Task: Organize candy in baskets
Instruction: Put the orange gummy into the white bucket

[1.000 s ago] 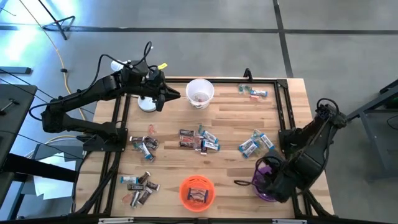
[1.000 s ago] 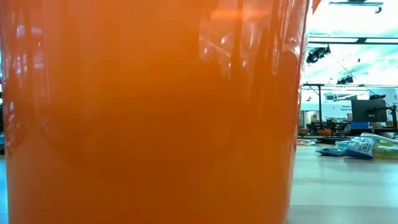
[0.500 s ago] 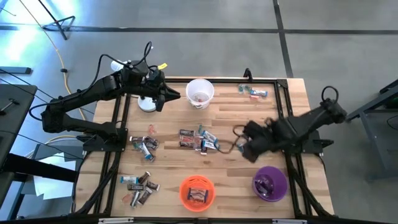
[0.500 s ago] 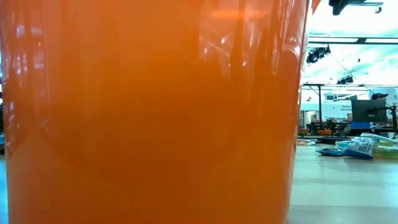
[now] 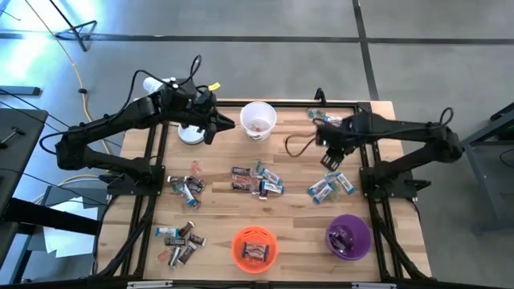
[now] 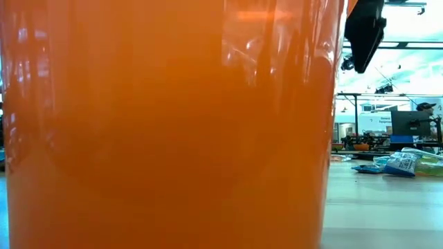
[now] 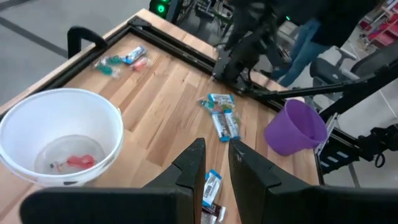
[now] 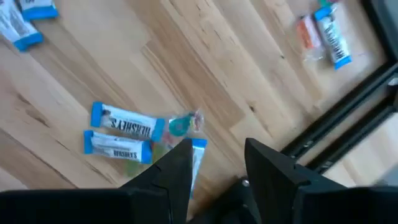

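- Our right gripper (image 5: pixel 329 135) hovers over the far right of the worktop (image 5: pixel 293 164), its fingers (image 8: pixel 176 167) parted with nothing between them, as the right wrist view shows.
- Just below and ahead of those fingers lie blue-silver bars (image 8: pixel 127 122) and a teal piece (image 8: pixel 179 126), all unsorted; two more pieces (image 8: pixel 328 31) sit farther off by the black frame.
- Our left gripper (image 5: pixel 215 124) waits just beside the white basket (image 5: pixel 258 120), fingers (image 7: pixel 192 163) narrowly parted and empty.
- That white basket holds only a few red-pink pieces (image 7: pixel 79 161).
- Farther out, the purple basket (image 5: pixel 348 238) holds some candy, and the orange basket (image 5: pixel 254 247) holds dark bars.
- Left to do, we judge: a mixed heap (image 5: pixel 257 181) mid-worktop, blue-silver bars (image 5: pixel 331 185) near the purple basket, dark bars (image 5: pixel 185 187) and another cluster (image 5: pixel 181 238) on the left gripper's side.
- We reckon the job is well under half done, with most candy lying loose on the wood.
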{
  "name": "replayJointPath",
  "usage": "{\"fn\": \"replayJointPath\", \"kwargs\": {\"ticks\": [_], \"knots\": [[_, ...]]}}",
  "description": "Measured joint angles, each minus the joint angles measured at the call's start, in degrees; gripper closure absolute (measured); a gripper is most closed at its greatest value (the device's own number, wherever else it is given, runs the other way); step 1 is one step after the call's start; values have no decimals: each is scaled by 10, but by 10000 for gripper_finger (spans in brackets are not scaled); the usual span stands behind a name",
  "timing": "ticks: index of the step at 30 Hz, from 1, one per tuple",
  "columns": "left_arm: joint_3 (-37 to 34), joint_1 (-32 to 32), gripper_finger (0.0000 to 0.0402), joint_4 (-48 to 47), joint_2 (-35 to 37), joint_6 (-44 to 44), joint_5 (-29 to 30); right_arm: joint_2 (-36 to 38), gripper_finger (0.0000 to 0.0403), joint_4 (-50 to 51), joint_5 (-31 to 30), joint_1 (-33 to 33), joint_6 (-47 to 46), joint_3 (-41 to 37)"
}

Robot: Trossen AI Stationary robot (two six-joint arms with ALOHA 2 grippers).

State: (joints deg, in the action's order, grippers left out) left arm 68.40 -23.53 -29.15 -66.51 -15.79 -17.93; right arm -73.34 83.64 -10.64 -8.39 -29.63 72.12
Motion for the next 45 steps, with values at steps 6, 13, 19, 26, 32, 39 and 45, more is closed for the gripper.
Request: {"fn": "replayJointPath", "kwargs": {"ticks": [6,13,19,26,32,39,45], "knots": [[0,0,346,0,-14,0,0,14,264,-49,42,-96,98,-53],[0,0,346,2,-15,0,1,10,263,-81,80,-173,251,-88],[0,0,346,7,-15,-1,6,10,263,-137,93,-224,229,-118],[0,0,346,8,-15,-5,35,10,263,-209,126,-299,215,-169],[0,0,346,8,-15,-5,38,10,263,-246,111,-313,425,-177],[0,0,346,8,-15,-16,80,-8,263,-274,61,-340,513,-177],[0,0,346,29,-15,-16,97,-81,263,-285,61,-390,512,-177]]}}
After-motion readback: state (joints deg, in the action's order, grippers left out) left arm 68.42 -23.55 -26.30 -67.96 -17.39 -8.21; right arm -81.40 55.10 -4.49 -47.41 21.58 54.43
